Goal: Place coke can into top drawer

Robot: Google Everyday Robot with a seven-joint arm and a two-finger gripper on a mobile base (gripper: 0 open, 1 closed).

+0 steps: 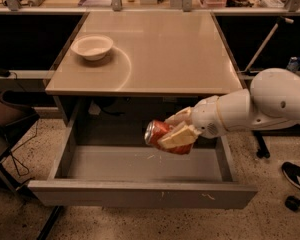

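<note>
Tool [174, 129] over top drawer [140, 195] grips sideways coke can [157, 130], end left

Smooth glossy white arm [240, 114], rounded tapering shells; bulbous white elbow housing [280, 96] with small dark dot; thin dark seam ring at wrist; two-finger gripper [167, 132], flat cream-yellow fingers [179, 135], over open grey metal top drawer [140, 194]
</note>
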